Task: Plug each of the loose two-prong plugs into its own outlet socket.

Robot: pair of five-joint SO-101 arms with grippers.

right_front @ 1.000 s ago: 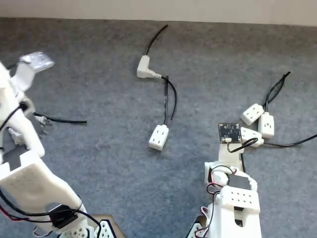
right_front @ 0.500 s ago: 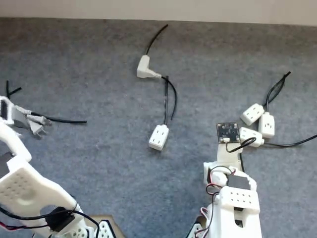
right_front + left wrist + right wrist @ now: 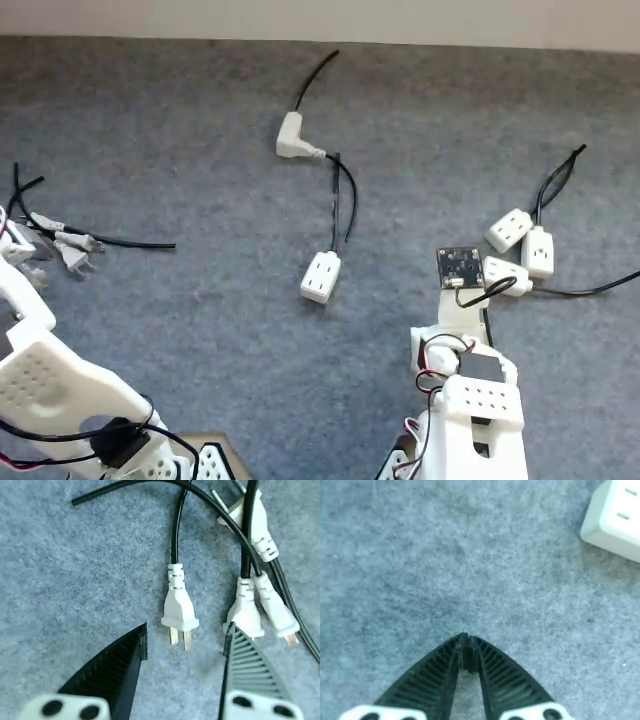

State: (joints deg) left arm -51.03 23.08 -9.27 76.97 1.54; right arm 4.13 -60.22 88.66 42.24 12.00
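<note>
Gaping near white ribbed plug (image 3: 179, 611) on fuzzy carpet (image 3: 75, 570): L gripper (image 3: 187, 632); R gripper (image 3: 469, 641) pinched.

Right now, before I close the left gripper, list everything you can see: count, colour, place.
Two-prong plugs: four, white on black cords, bunched at the table's left edge.
Outlet sockets: three, white, clustered at the right.
Lone outlet socket: one, white, mid-table, on a black cord.
Plug already in an outlet socket: one, white, far centre, with two black cords.
Table: one, covered in grey carpet.
Left gripper: open, its tips on either side of one plug's prongs.
Right gripper: shut, black, over bare carpet beside the socket cluster.
</note>
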